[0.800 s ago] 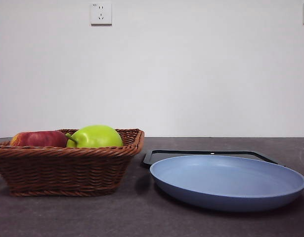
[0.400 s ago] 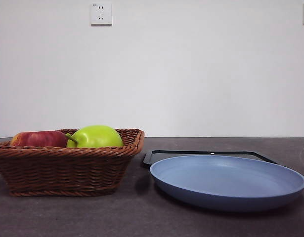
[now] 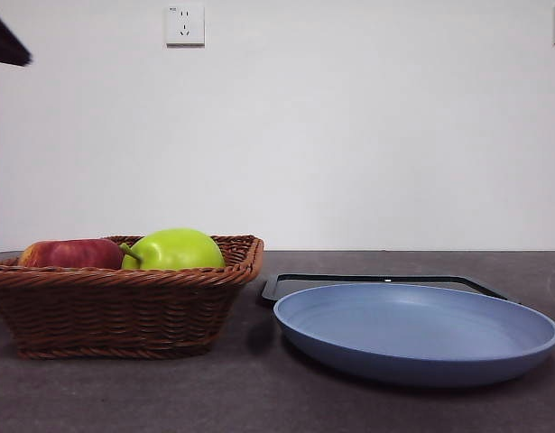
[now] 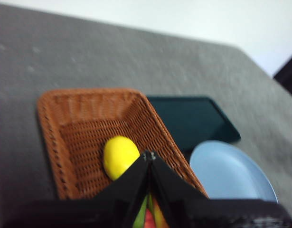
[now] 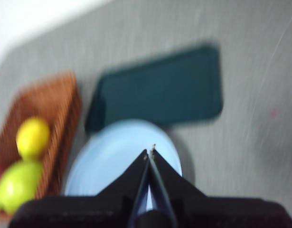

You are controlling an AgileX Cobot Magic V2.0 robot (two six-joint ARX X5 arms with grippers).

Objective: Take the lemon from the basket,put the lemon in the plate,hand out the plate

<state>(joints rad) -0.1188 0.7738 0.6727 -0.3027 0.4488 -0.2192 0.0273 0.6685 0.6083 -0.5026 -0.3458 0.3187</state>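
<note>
The small yellow lemon [image 4: 119, 156] lies in the brown wicker basket [image 4: 79, 118], seen in both wrist views [image 5: 32, 136]. In the front view the basket [image 3: 124, 307] stands at the left and hides the lemon. The blue-grey plate [image 3: 417, 332] lies empty to its right; it also shows in the wrist views [image 4: 226, 173] [image 5: 112, 152]. My left gripper [image 4: 148, 155] is shut, high above the basket. My right gripper [image 5: 150, 151] is shut, high above the plate. A black tip [image 3: 6, 41] shows at the front view's top left corner.
A red apple [image 3: 69, 253] and a larger yellow-green stemmed fruit [image 3: 173, 249] sit in the basket. A flat black tray [image 3: 291, 284] lies behind the plate. A white wall with a socket [image 3: 184, 24] stands behind the table.
A black arm tip has come into the front view's top left corner. The basket, fruit and plate have not moved.
</note>
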